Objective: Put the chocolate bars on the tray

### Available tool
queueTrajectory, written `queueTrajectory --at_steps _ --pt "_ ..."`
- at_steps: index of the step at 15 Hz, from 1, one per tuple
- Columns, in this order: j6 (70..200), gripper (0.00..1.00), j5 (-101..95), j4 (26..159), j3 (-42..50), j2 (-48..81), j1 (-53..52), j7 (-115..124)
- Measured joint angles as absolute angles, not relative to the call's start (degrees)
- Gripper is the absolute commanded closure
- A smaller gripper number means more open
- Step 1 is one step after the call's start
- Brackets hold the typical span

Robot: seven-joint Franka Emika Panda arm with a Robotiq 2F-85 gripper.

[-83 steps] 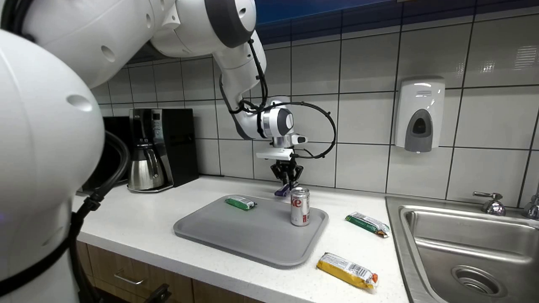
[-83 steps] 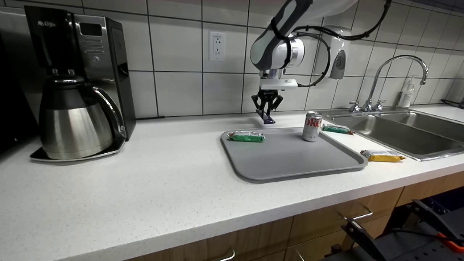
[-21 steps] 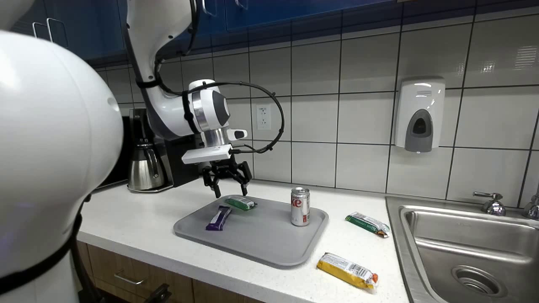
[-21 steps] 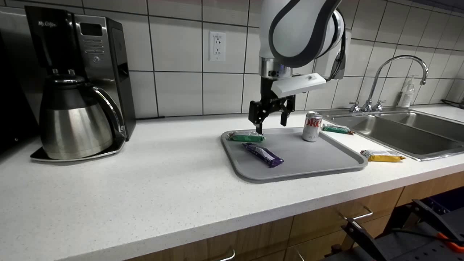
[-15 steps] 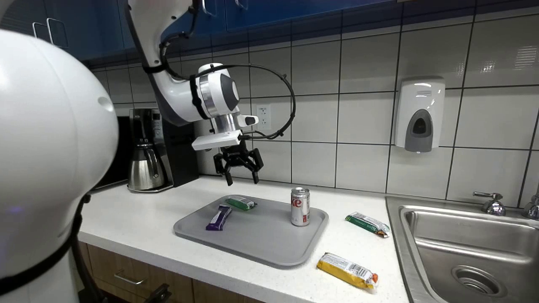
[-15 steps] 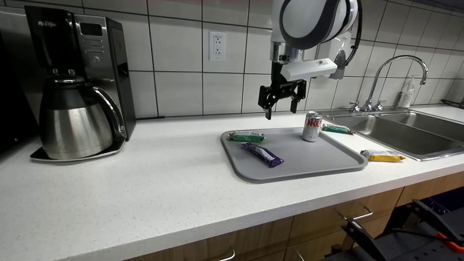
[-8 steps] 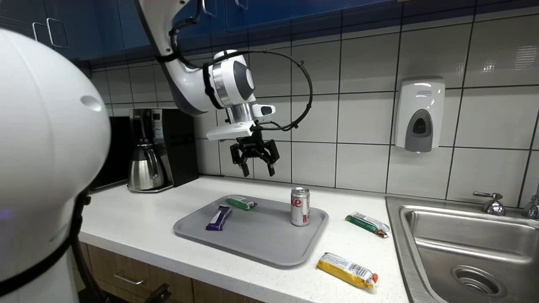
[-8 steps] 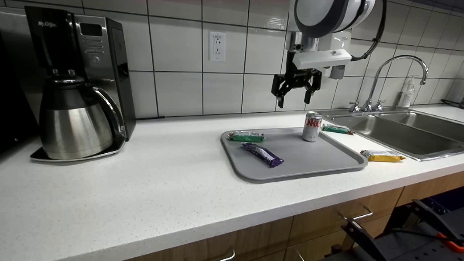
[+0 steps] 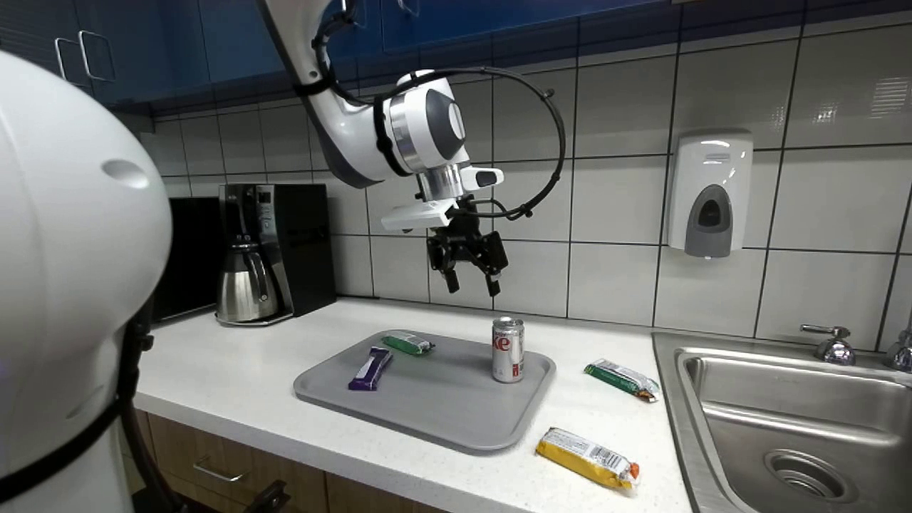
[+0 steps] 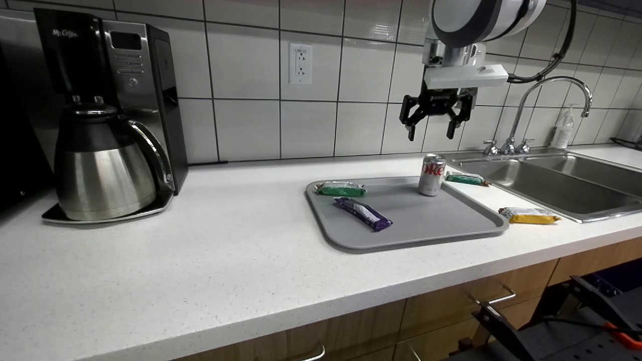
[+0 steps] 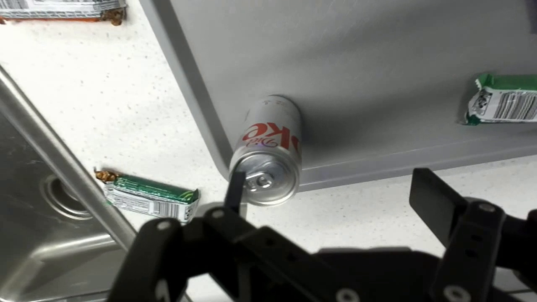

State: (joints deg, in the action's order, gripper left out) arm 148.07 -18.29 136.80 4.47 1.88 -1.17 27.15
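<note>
The grey tray (image 9: 427, 402) holds a purple bar (image 9: 370, 369) and a green bar (image 9: 407, 343), lying apart near its coffee-maker end. Off the tray, on the counter toward the sink, lie another green bar (image 10: 466, 179) and a yellow bar (image 9: 588, 458). My gripper (image 9: 473, 286) hangs open in the air above the tray's back edge, near the can, with nothing between its fingers. In the wrist view one of the fingertips (image 11: 235, 186) overlaps the can's top in the picture. That view shows only part of the yellow bar (image 11: 58, 9).
A Diet Coke can (image 9: 508, 349) stands upright on the tray's back corner, below my gripper. The steel sink (image 9: 798, 427) borders the counter beside the loose bars. A coffee maker (image 10: 113, 125) stands at the far end, and the tiled wall (image 9: 534, 271) rises close behind.
The purple bar, earlier in my gripper behind the tray, now lies on the tray. My open gripper has since risen and moved toward the can and sink side.
</note>
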Motion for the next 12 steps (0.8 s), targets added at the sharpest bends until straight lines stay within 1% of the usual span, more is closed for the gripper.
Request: queueTrajectory --at_steps 12 --pt "148.05 0.00 -18.30 135.58 9.48 2.51 4.27 39.56"
